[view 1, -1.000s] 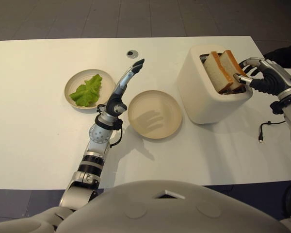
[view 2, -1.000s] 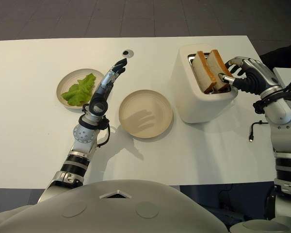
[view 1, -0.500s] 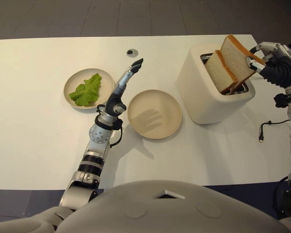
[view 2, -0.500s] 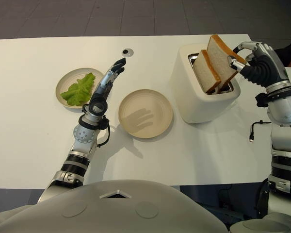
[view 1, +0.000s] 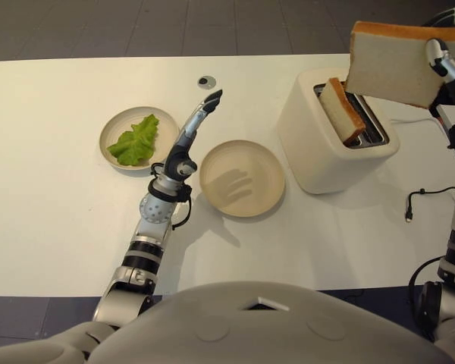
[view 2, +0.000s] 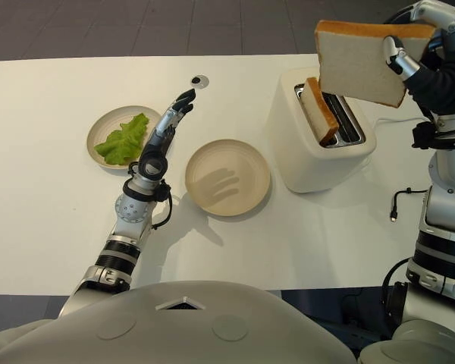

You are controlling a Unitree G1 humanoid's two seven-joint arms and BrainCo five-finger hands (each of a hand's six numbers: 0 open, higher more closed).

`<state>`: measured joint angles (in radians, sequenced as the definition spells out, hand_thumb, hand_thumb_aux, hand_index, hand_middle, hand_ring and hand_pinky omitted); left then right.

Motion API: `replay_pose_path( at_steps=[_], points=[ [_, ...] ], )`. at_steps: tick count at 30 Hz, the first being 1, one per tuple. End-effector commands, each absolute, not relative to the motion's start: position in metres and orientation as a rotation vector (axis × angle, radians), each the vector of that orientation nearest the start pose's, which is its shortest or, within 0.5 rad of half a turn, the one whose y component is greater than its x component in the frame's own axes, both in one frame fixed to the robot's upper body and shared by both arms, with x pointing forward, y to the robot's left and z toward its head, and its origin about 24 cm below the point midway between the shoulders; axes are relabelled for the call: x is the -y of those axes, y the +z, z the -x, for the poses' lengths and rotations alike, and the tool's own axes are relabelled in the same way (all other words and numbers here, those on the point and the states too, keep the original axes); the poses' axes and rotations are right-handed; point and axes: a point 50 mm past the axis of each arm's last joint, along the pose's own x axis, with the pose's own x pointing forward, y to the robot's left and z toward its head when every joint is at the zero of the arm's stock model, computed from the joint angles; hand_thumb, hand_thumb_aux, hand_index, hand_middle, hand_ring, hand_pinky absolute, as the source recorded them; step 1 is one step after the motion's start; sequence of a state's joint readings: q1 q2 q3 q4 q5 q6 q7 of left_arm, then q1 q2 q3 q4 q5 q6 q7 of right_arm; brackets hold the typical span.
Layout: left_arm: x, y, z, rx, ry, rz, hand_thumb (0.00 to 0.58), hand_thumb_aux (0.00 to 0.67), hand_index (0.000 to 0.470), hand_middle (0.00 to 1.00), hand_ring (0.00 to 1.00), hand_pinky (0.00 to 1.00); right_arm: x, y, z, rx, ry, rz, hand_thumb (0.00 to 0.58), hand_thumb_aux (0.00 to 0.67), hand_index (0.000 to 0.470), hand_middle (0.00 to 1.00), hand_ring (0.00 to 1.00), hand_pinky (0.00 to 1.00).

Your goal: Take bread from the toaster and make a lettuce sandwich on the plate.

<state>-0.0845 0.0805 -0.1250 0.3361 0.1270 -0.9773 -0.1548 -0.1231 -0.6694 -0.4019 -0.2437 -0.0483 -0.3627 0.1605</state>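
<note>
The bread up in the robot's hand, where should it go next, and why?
Probably carry it left and down onto the empty plate. The right hand holds the bread slice clear above the toaster, so it is out, and that plate in the middle has nothing on it yet. The lettuce waits in its own dish.

Two bread slices (view 2: 360, 64), two plates (view 2: 227, 176), one toaster (view 2: 311, 163) and one lettuce leaf (view 2: 123, 142) are on view.

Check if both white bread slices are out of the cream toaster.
No, one white bread slice sits in the cream toaster; the right hand holds the other slice.
</note>
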Motion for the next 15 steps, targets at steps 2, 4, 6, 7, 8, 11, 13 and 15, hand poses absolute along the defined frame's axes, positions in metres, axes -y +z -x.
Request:
replay_pose_path(
  at_steps=[2, 4, 6, 7, 8, 11, 13, 15],
  points=[
    [-0.156, 0.082, -0.255, 0.683, -0.188, -0.514, 0.000, 0.000, 0.000, 0.00, 0.00, 0.00, 0.243, 0.237, -0.225, 0.833, 0.078, 0.609, 0.580, 0.670, 0.470, 1.00, 1.00, 1.00],
    [-0.183, 0.087, -0.265, 0.614, -0.064, -0.701, 0.000, 0.000, 0.000, 0.00, 0.00, 0.00, 0.223, 0.224, -0.227, 0.800, 0.189, 0.472, 0.580, 0.670, 0.470, 1.00, 1.00, 1.00],
    [-0.209, 0.085, -0.274, 0.505, 0.034, -0.911, 0.000, 0.000, 0.000, 0.00, 0.00, 0.00, 0.201, 0.200, -0.232, 0.722, 0.288, 0.366, 0.580, 0.670, 0.470, 1.00, 1.00, 1.00],
    [-0.220, 0.081, -0.277, 0.447, 0.059, -1.012, 0.000, 0.000, 0.000, 0.00, 0.00, 0.00, 0.190, 0.185, -0.235, 0.667, 0.329, 0.316, 0.580, 0.670, 0.470, 1.00, 1.00, 1.00],
    [-0.231, 0.075, -0.279, 0.377, 0.072, -1.095, 0.000, 0.000, 0.000, 0.00, 0.00, 0.00, 0.179, 0.167, -0.239, 0.602, 0.362, 0.276, 0.580, 0.670, 0.470, 1.00, 1.00, 1.00],
    [-0.256, 0.052, -0.281, 0.174, 0.066, -1.278, 0.000, 0.000, 0.000, 0.00, 0.00, 0.00, 0.153, 0.102, -0.250, 0.368, 0.420, 0.199, 0.580, 0.670, 0.470, 1.00, 1.00, 1.00],
    [-0.263, 0.041, -0.281, 0.086, 0.040, -1.336, 0.000, 0.000, 0.000, 0.00, 0.00, 0.00, 0.145, 0.070, -0.249, 0.261, 0.429, 0.200, 0.580, 0.670, 0.470, 1.00, 1.00, 1.00],
    [-0.266, 0.034, -0.280, 0.019, 0.009, -1.370, 0.000, 0.000, 0.000, 0.00, 0.00, 0.00, 0.139, 0.052, -0.243, 0.201, 0.439, 0.216, 0.580, 0.670, 0.470, 1.00, 1.00, 1.00]
  ],
)
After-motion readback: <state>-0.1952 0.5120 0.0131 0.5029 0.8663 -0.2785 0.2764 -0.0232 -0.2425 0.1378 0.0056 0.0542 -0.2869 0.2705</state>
